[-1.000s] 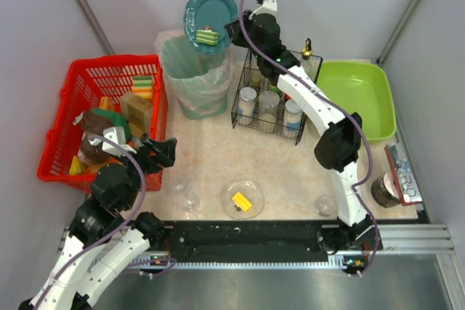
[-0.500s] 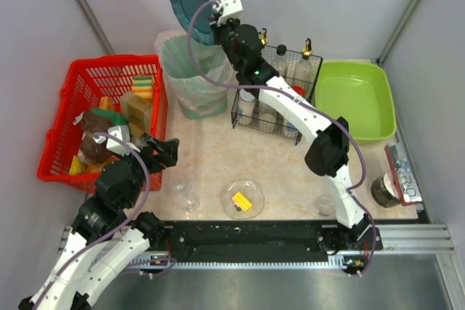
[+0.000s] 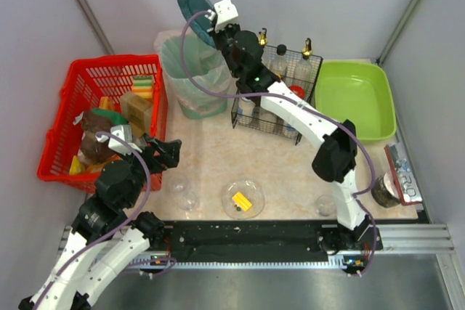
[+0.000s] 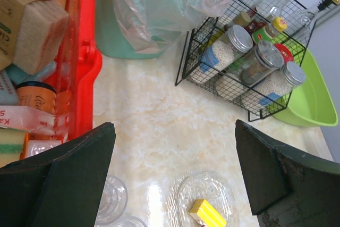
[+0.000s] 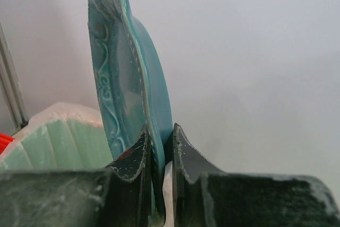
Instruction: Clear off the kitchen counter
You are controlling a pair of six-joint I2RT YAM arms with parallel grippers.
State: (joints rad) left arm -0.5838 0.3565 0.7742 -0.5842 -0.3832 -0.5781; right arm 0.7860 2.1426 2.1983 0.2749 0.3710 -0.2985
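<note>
While raised at the far side, right gripper (image 3: 209,27): clamped tight on the lower rim of the teal plate (image 3: 190,3), one finger on each face.
teal plate: stood on edge in the right gripper's pinch, rising above it and leaning out to its left.
bin (image 3: 190,70): pale green, lined with a clear bag, straight beneath the right gripper and the plate, mouth open upward.
wire rack (image 3: 275,103): just right of the right gripper and nearer the arm bases, packed with jars and bottles.
green tub (image 3: 360,96): well to the right of the right gripper, past the rack.
left gripper (image 3: 169,153): spread wide, gripping nothing, held above the surface.
kitchen counter (image 3: 211,154): below and ahead of the left gripper, filling the gap between its fingers in the left wrist view.
red basket (image 3: 73,107): just left of the left gripper, full of packets and sponges.
clear bowl (image 3: 243,186): on the counter, right of the left gripper and nearer the bases, with a yellow piece (image 3: 242,202) inside.
small clear cups (image 3: 190,200): on the counter close below the left gripper, beside the bowl.
</note>
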